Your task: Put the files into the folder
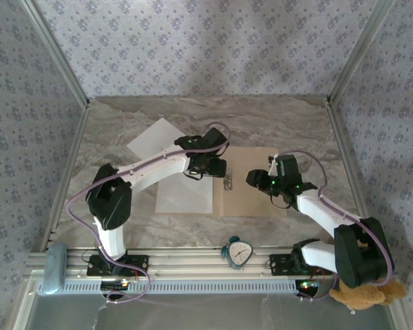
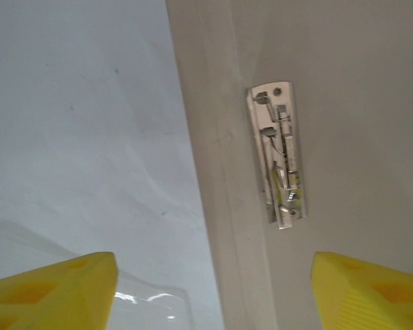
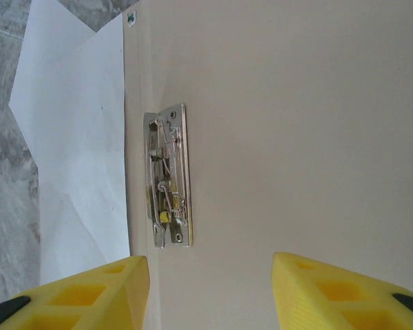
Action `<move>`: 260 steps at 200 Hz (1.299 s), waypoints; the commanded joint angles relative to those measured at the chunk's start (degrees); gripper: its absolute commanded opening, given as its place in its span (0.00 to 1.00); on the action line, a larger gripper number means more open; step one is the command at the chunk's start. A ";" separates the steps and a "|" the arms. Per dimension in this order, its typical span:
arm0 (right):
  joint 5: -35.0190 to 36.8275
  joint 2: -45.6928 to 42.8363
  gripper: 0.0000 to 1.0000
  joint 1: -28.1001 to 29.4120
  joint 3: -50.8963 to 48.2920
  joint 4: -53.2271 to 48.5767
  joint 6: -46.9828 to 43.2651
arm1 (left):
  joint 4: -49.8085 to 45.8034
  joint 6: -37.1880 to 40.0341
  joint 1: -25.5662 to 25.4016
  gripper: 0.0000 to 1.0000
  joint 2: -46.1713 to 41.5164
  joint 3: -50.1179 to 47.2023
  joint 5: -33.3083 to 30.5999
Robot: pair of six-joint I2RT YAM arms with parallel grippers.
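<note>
While the left gripper (image 2: 213, 275) and right gripper (image 3: 210, 271) are hovering open and empty, a nudge is risking skewing the sheet (image 2: 82, 137).

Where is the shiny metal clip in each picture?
Top external: the metal clip is mid-picture on the tan folder, just right of the white sheet.
Left wrist: the clip is right of centre, with the sheet on its left.
Right wrist: the clip is left of centre, upright in the picture.
Shared landmark: the white sheet's edge lies left of the clip in all three.
</note>
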 commanded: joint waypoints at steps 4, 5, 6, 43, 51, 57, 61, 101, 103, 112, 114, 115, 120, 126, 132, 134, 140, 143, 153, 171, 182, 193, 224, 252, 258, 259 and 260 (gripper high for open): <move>-3.91 2.81 0.50 -0.28 0.83 3.92 -0.43 | -0.84 -4.82 -2.88 0.66 2.51 3.01 -4.57; -3.92 2.95 0.50 -0.27 0.83 4.13 -0.39 | -0.75 -4.96 -2.95 0.65 2.60 3.01 -4.58; -3.92 3.06 0.50 -0.31 0.83 4.37 -0.38 | -0.71 -5.07 -3.03 0.65 2.68 3.05 -4.54; -2.11 4.20 0.48 0.01 -1.04 11.95 3.46 | -3.39 -7.37 -5.74 0.58 8.21 7.82 -3.68; -1.36 3.86 0.48 0.14 -1.73 13.12 4.08 | -4.29 -7.94 -6.15 0.57 9.25 8.90 -4.32; -0.47 3.59 0.48 0.26 -2.32 13.70 4.37 | -4.90 -8.46 -6.28 0.54 9.97 9.42 -4.42; 0.15 3.29 0.48 0.29 -2.68 14.01 4.51 | -4.96 -8.79 -6.39 0.51 10.33 9.58 -4.39; 6.08 0.82 0.48 0.15 -7.66 16.13 6.64 | -4.26 -10.85 -6.95 0.35 12.59 9.49 -4.09; 6.09 0.76 0.48 0.12 -7.81 16.25 6.70 | -4.37 -10.99 -6.97 0.34 12.76 9.55 -4.05; 6.44 0.49 0.48 -0.12 -8.89 16.72 7.39 | -4.29 -11.23 -7.03 0.32 13.39 9.74 -3.69; 6.44 0.39 0.48 -0.29 -8.99 16.73 7.58 | -4.34 -11.31 -7.06 0.32 13.58 9.77 -3.64; 6.44 0.33 0.48 -0.32 -9.05 16.77 7.65 | -4.34 -11.32 -7.06 0.32 13.67 9.81 -3.63; 6.18 0.07 0.48 -0.70 -9.34 16.86 7.89 | -4.35 -11.49 -7.23 0.31 14.03 9.94 -3.57; 6.08 -0.35 0.48 -0.91 -9.51 16.92 7.83 | -4.39 -11.64 -7.45 0.30 14.47 10.30 -3.68; 6.49 -0.67 0.48 -0.97 -9.56 16.78 7.68 | -4.61 -11.69 -7.65 0.30 14.91 10.54 -3.74; 6.61 -0.76 0.48 -0.98 -9.61 16.68 7.61 | -4.68 -11.76 -7.72 0.30 15.08 10.67 -3.72; 7.00 -0.74 0.48 -1.00 -9.72 16.58 7.68 | -4.88 -11.94 -7.85 0.30 15.46 10.89 -3.72; 7.09 -0.66 0.48 -1.05 -9.72 16.60 7.84 | -4.88 -12.01 -7.93 0.29 15.70 10.95 -3.77; 7.04 0.05 0.48 -1.21 -9.70 16.74 8.07 | -4.96 -12.35 -8.03 0.27 16.27 11.37 -3.41; 6.81 1.68 0.47 -1.30 -9.16 16.21 8.71 | -5.44 -12.82 -8.25 0.25 17.07 11.95 -3.60; 6.79 2.18 0.46 -1.33 -8.79 15.44 8.78 | -5.91 -13.25 -8.30 0.25 17.51 12.34 -3.84; 6.86 2.38 0.46 -1.32 -8.67 15.15 8.87 | -5.93 -13.51 -8.45 0.25 17.79 12.41 -3.76; 7.33 2.37 0.46 -1.41 -8.82 14.76 9.07 | -6.45 -14.30 -8.65 0.25 18.50 12.54 -4.05; 7.65 2.46 0.45 -1.40 -8.80 14.54 9.13 | -5.99 -14.41 -8.66 0.23 18.85 12.32 -3.91; 7.66 2.60 0.45 -1.40 -8.84 14.54 9.22 | -5.94 -14.41 -8.71 0.22 18.99 12.46 -3.76; 7.62 2.62 0.46 -1.44 -8.84 14.54 9.22 | -5.94 -14.37 -8.72 0.21 19.01 12.44 -3.74; 7.60 2.63 0.45 -1.42 -8.80 14.58 9.22 | -5.94 -14.35 -8.73 0.21 19.02 12.51 -3.77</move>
